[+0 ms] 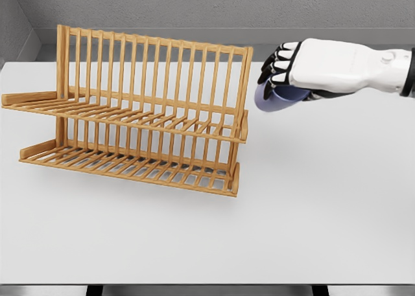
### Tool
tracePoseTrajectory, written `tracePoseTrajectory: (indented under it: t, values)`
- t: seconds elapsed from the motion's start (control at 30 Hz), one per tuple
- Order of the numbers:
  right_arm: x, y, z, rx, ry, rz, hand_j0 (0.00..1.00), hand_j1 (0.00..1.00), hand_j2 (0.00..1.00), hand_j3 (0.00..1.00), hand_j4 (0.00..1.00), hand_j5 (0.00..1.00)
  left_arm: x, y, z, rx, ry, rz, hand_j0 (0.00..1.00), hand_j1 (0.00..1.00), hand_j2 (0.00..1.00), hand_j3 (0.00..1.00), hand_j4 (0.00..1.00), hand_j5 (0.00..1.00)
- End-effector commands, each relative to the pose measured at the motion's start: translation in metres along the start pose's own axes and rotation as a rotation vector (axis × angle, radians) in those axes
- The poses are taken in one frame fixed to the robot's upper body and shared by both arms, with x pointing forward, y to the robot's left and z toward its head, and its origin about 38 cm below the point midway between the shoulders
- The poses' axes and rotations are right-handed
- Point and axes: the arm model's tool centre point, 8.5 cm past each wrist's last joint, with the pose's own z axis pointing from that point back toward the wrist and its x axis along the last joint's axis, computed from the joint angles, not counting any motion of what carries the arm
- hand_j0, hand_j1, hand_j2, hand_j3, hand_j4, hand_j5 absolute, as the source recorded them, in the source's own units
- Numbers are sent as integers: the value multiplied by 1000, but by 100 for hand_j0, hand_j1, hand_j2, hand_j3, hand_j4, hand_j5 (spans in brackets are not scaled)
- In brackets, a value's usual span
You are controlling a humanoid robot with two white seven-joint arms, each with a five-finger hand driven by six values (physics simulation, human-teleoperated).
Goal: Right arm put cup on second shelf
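A white table point(311, 231) is being shown filling most of the head view, its near edge running along the bottom. A wooden two-tier slatted rack point(139, 114) is being carried directly on it, placed toward nine to ten o'clock of the tabletop's middle. Both tiers are being held out toward the viewer, with an upright slatted back behind them.

So the rack point(133, 114) sits on the left half of the table point(311, 218), toward the far side, with its two shelves stacked one above the other. The right hand point(305, 72) comes in from the right, up off the table just right of the rack's top corner – cup point(275, 98) tucked under its fingers.
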Motion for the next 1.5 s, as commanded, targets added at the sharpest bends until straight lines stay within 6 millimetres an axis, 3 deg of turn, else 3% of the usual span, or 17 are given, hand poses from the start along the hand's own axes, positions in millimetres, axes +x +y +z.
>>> tracePoseTrajectory:
  t: [0.0,0.1,0.7,0.97,1.13,1.2,1.23,1.27,1.47]
  values:
    - [2,2,-5,-4,-14,-12,58,58,58,58,58,58,0,0,0,-1,0,0,100,100,100,100,100,100]
    - [7,-2,-19,-8,-50,-4,57,57,57,57,57,57,0,0,0,1,0,-1,100,100,100,100,100,100]
    - [21,-12,-50,-21,-135,19,58,58,58,58,58,58,0,0,0,-1,0,-1,100,100,100,100,100,100]
    - [33,-7,-70,-3,-194,14,58,58,58,58,58,58,0,0,0,-1,0,-1,100,100,100,100,100,100]
    - [34,-4,-72,7,-198,12,59,59,59,59,59,59,0,0,0,1,0,0,100,100,100,100,100,100]
    - [34,-3,-72,9,-199,12,69,69,69,69,69,69,0,0,0,1,0,0,100,100,100,100,100,100]
    - [34,-4,-72,10,-200,13,95,95,95,95,95,95,0,0,0,-1,0,-1,100,100,100,100,100,100]
    - [34,-4,-72,9,-201,15,100,100,100,100,100,100,0,0,0,1,0,0,100,100,100,100,100,100]
    - [29,-20,-67,-13,-185,46,100,100,100,100,100,100,0,0,0,-1,0,0,100,100,100,100,100,100]
